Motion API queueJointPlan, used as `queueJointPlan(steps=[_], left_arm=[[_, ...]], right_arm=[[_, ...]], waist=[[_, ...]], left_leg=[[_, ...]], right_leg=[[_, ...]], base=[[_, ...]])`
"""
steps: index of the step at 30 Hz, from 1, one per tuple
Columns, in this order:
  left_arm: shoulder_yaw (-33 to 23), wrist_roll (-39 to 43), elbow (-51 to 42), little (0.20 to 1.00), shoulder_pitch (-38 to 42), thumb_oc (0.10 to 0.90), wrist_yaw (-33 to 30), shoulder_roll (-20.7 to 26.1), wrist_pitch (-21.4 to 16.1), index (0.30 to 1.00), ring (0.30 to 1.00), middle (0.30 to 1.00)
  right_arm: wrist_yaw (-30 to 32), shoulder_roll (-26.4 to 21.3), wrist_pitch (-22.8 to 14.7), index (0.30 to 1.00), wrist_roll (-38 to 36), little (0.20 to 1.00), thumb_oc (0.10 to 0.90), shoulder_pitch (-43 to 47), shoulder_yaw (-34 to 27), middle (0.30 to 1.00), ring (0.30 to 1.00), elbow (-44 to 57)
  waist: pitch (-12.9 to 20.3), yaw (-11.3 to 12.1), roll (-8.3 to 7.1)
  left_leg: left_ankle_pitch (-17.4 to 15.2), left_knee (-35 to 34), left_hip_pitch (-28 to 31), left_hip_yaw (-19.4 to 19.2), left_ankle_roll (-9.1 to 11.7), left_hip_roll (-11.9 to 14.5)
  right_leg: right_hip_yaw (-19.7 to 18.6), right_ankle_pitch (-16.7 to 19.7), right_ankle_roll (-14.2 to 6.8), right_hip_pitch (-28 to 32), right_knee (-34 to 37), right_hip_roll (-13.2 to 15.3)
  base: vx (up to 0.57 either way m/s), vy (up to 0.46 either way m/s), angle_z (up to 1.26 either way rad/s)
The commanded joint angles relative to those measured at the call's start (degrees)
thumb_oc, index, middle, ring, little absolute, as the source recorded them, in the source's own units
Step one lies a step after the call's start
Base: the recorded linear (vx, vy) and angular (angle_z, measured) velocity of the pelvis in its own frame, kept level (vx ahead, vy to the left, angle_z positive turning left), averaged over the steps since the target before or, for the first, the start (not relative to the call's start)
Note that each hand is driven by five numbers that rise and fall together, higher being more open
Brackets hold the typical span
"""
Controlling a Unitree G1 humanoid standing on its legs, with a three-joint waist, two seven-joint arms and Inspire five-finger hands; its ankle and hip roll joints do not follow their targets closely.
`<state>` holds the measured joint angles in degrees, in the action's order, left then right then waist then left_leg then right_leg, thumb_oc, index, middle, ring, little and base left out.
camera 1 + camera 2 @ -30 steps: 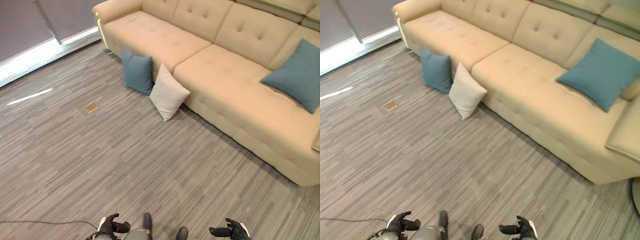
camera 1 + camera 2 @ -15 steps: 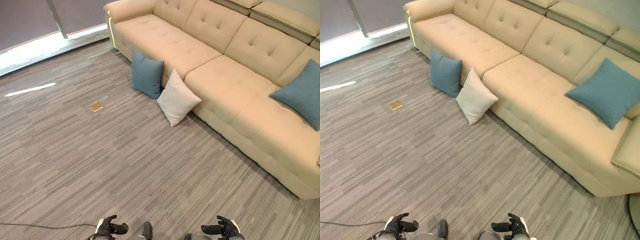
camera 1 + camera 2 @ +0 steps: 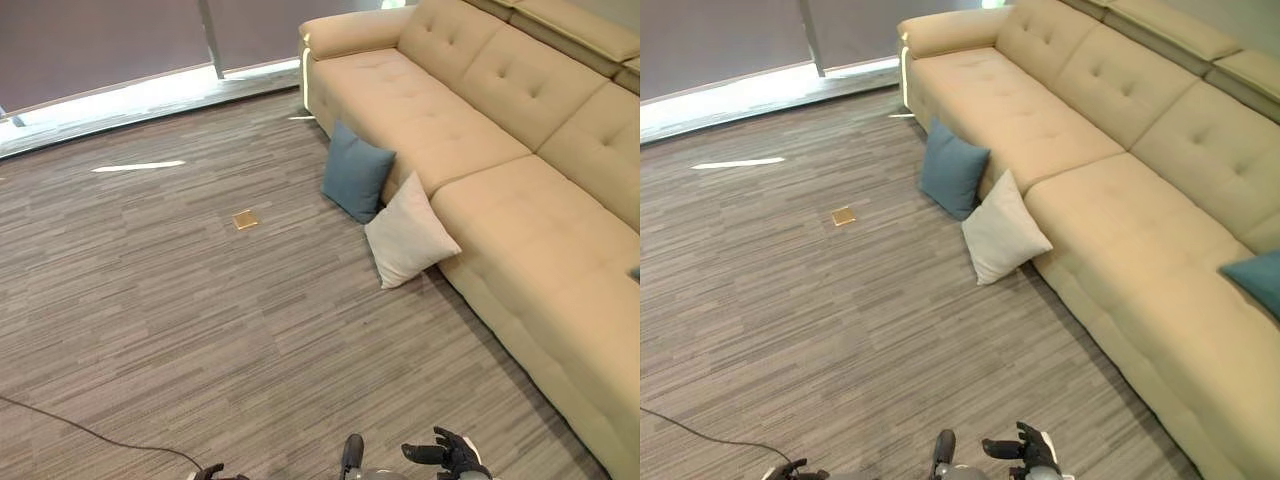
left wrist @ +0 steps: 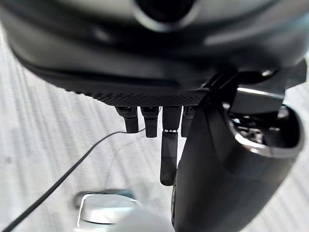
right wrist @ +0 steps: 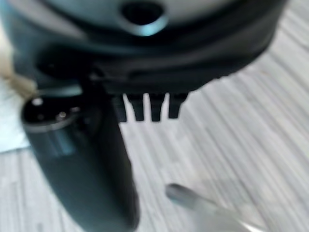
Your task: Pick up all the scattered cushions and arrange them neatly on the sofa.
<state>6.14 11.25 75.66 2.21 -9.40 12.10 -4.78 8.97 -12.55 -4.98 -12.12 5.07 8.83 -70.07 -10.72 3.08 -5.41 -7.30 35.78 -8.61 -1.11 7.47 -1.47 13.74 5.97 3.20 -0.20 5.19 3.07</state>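
Blue cushion (image 3: 356,172) and white cushion (image 3: 408,232), both plump squares, propped touching on the floor (image 3: 180,300) against beige sofa (image 3: 520,220). Left hand (image 4: 159,130) and right hand (image 3: 1032,452) empty, fingers relaxed.

The sofa (image 3: 480,140) is covered in a smooth, matt beige upholstery with button tufting, looking like leather or a leather-like cloth. Against its front edge lean a blue cushion (image 3: 355,172) and a white cushion (image 3: 409,236), both of soft matt woven cloth. The floor (image 3: 180,300) is matt grey striped carpet with a slightly rough look, and a small floor plate (image 3: 245,219) set in it has a dull brassy metal sheen.
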Motion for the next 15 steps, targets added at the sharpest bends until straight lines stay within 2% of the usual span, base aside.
queueJointPlan(steps=[1, 2, 3, 5, 6, 8, 9, 13, 14, 15], left_arm=[[2.2, 0.9, -2.3, 0.9, 2.5, 0.8, -0.3, -0.5, -1.3, 0.9, 0.9, 0.9], [2.8, 1.0, -2.8, 0.9, 2.8, 0.8, -0.2, -0.3, -1.3, 0.9, 0.9, 0.9], [2.9, 1.1, -3.1, 0.9, 2.6, 0.8, -0.1, -0.2, -1.2, 0.9, 0.9, 0.9], [2.5, 1.4, -3.2, 0.9, 2.3, 0.8, -0.2, 0.1, -1.4, 0.9, 0.9, 0.9], [2.5, 1.4, -3.2, 0.9, 2.3, 0.8, -0.2, 0.1, -1.4, 0.9, 0.9, 0.9], [2.3, 2.3, -3.0, 0.9, 1.9, 0.8, -0.3, 0.5, -1.5, 0.9, 0.9, 0.9], [1.3, 2.4, -1.8, 0.9, 0.8, 0.8, -0.1, 0.4, -1.2, 0.9, 0.9, 0.9], [0.9, 2.4, -1.5, 0.9, 0.3, 0.8, 0.0, 0.3, -1.0, 0.9, 0.9, 0.9], [0.1, 1.6, -1.1, 0.9, -0.4, 0.8, 0.0, 0.8, -0.7, 0.9, 0.9, 0.9], [0.0, 1.4, -1.3, 0.9, -0.4, 0.8, -0.1, 1.0, -0.7, 0.9, 0.9, 0.9]], right_arm=[[0.9, -2.0, -1.2, 0.9, -1.9, 0.9, 0.8, 0.4, 0.9, 0.9, 0.9, 0.3], [0.9, -1.9, -1.1, 0.9, -2.1, 0.9, 0.8, 0.4, 1.1, 0.9, 0.9, 0.2], [1.2, -1.7, -1.1, 0.9, -1.9, 0.9, 0.8, -0.2, 1.3, 0.9, 0.9, 0.0], [1.3, -1.5, -1.1, 0.9, -2.0, 0.9, 0.8, -0.6, 1.2, 0.9, 0.9, -0.2], [1.3, -1.5, -1.1, 0.9, -2.0, 0.9, 0.8, -0.6, 1.2, 0.9, 0.9, -0.2], [1.8, -1.2, -1.1, 0.9, -1.9, 0.9, 0.8, -0.5, 1.2, 0.9, 0.9, -0.3], [1.6, -0.8, -1.0, 0.9, -1.6, 0.9, 0.8, -1.2, 1.0, 0.9, 0.9, -0.6], [1.6, -0.6, -1.0, 0.9, -1.3, 0.9, 0.8, -1.5, 0.9, 0.9, 0.9, -0.6], [1.1, 0.1, -0.7, 0.9, -0.3, 0.9, 0.8, -1.4, 1.0, 0.9, 0.9, -0.4], [0.9, 0.1, -0.4, 0.9, -0.1, 0.9, 0.8, -1.3, 1.2, 0.9, 0.9, -0.1]], waist=[[-2.5, -0.4, 0.27], [-2.5, 0.3, -0.36], [-1.8, 0.9, -0.39], [-1.5, 1.8, 0.22], [-1.6, 1.8, 0.11], [-1.9, 3.6, 0.07], [-0.5, 3.7, 0.15], [-0.1, 3.9, -0.01], [0.5, 4.0, -0.26], [0.3, 3.9, -0.01]], left_leg=[[4.6, -9.7, 1.2, -2.4, -4.5, 0.2], [3.0, -13.5, -1.8, -3.5, -5.8, 0.0], [3.8, -20.6, -4.0, -4.2, -6.4, 0.1], [8.5, -27.1, -6.0, -3.6, -5.7, 0.7], [8.7, -27.5, -5.6, -3.6, -5.7, 0.5], [12.7, -30.5, -8.8, -1.9, -4.7, 0.8], [12.3, -32.9, -6.5, -1.2, -5.6, 0.5], [12.1, -32.6, -5.9, -1.3, -6.0, 0.1], [10.2, -33.6, -1.9, -1.7, -7.7, -0.9], [9.5, -33.7, -0.6, -1.8, -8.5, -1.2]], right_leg=[[-1.4, -5.8, -6.0, -0.3, -5.4, -0.4], [-1.6, -6.9, -6.2, 1.2, -4.6, -0.3], [-1.6, -8.3, -6.6, 2.7, -3.6, -1.0], [-2.3, -9.7, -6.7, 4.5, -3.0, -2.3], [-2.3, -9.7, -6.7, 4.7, -3.0, -2.2], [-3.9, -11.0, -6.6, 6.9, -3.3, -3.3], [-4.6, -12.0, -7.2, 7.5, -4.7, -3.3], [-4.7, -12.2, -7.8, 7.7, -5.9, -2.6], [-5.2, -10.3, -10.2, 4.9, -15.0, -0.2], [-5.2, -8.7, -11.2, 3.1, -19.4, 0.7]], base=[[0.23, -0.029, -0.03], [0.38, 0.012, 0.06], [0.48, 0.042, 0.13], [0.31, 0.069, 0.18], [0.21, 0.054, 0.13], [0.4, 0.161, -0.17], [0.4, 0.199, -0.3], [0.19, 0.147, -0.49], [0.33, 0.302, -0.19], [0.39, 0.369, -0.2]])
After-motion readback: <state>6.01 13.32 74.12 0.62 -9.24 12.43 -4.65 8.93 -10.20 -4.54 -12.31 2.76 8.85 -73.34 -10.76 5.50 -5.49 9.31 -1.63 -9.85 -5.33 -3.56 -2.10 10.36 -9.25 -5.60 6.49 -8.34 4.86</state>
